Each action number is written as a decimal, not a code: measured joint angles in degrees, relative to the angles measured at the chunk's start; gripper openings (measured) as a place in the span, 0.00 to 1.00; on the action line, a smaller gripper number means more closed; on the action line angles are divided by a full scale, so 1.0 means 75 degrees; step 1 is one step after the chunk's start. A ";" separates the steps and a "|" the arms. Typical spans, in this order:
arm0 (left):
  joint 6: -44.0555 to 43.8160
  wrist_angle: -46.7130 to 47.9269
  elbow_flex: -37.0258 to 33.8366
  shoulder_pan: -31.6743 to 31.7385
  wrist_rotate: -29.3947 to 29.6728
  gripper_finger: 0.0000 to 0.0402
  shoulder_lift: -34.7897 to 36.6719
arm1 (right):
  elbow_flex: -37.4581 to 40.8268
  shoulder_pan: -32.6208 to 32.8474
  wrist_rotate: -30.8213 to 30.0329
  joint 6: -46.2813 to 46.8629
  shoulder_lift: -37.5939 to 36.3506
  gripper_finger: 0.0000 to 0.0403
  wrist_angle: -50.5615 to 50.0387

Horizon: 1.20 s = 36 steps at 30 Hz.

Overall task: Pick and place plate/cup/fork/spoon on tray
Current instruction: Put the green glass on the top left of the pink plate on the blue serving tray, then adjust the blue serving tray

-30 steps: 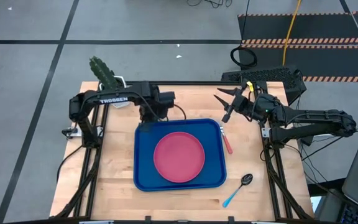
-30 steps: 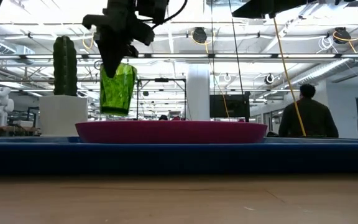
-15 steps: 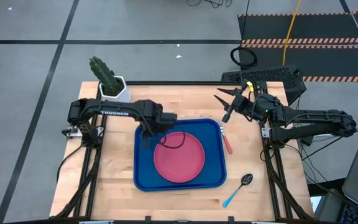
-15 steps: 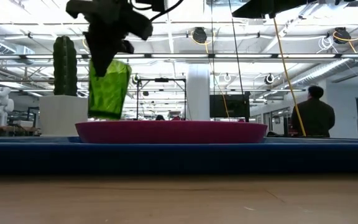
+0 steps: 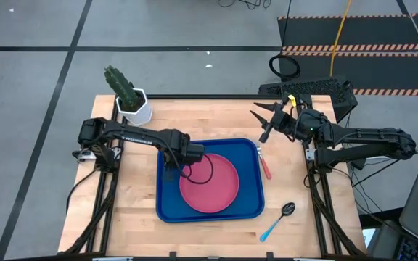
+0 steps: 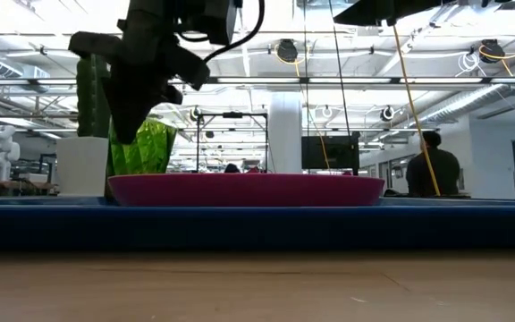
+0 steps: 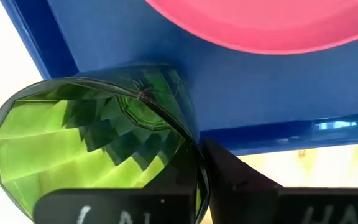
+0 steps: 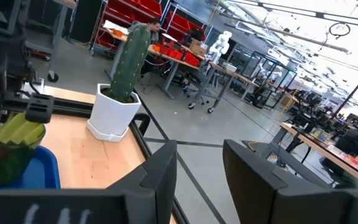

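My left gripper [image 5: 171, 156] is shut on the olive-green cup [image 6: 141, 148], low over the left part of the blue tray [image 5: 167, 210], beside the pink-red plate [image 5: 209, 183] that lies in the tray. The cup also shows in the left wrist view [image 7: 92, 143], open end toward the camera. The plate's rim hides the cup's base in the low view. My right gripper [image 5: 265, 117] is open and empty above the table's far right. The fork [image 5: 265, 165] lies on the table by the tray's right rim. The spoon [image 5: 278, 221] lies at the near right. My left gripper holds the cup by its wall at the rim [image 7: 191, 146]. One finger [image 7: 229, 180] lies outside the wall; the other seems to reach inside the cup. The fingers come from above, slanting. The cup hangs tilted; whether its base touches the tray, I cannot tell.
A white hexagonal pot with a cactus [image 5: 132, 107] stands at the table's far left corner. A person [image 6: 432, 170] stands in the room beyond the table. Bare wood lies left of the tray and along the near edge.
My left gripper has carried the cup from above the tray's far left corner toward the near edge and down. It now hangs lower beside the plate. My right arm has kept still.
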<state>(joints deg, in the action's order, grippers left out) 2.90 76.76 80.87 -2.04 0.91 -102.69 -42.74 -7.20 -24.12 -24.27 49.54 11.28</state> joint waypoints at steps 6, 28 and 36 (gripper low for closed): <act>0.0012 -0.0142 -0.0369 0.0000 0.0076 0.02 0.0008 | 0.0000 0.0000 0.0000 0.0001 0.0000 0.31 -0.0002; -0.0061 0.0194 -0.0487 0.0257 0.0283 0.21 0.0072 | 0.0000 0.0000 0.0017 0.0006 0.0000 0.31 0.0004; -0.0131 0.0087 -0.0485 0.0321 0.0291 0.21 0.0331 | 0.0000 0.0000 0.0022 0.0006 0.0000 0.31 0.0062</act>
<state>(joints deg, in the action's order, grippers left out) 1.91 77.41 77.23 0.36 3.09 -100.21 -42.74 -7.20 -23.95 -24.23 49.54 11.75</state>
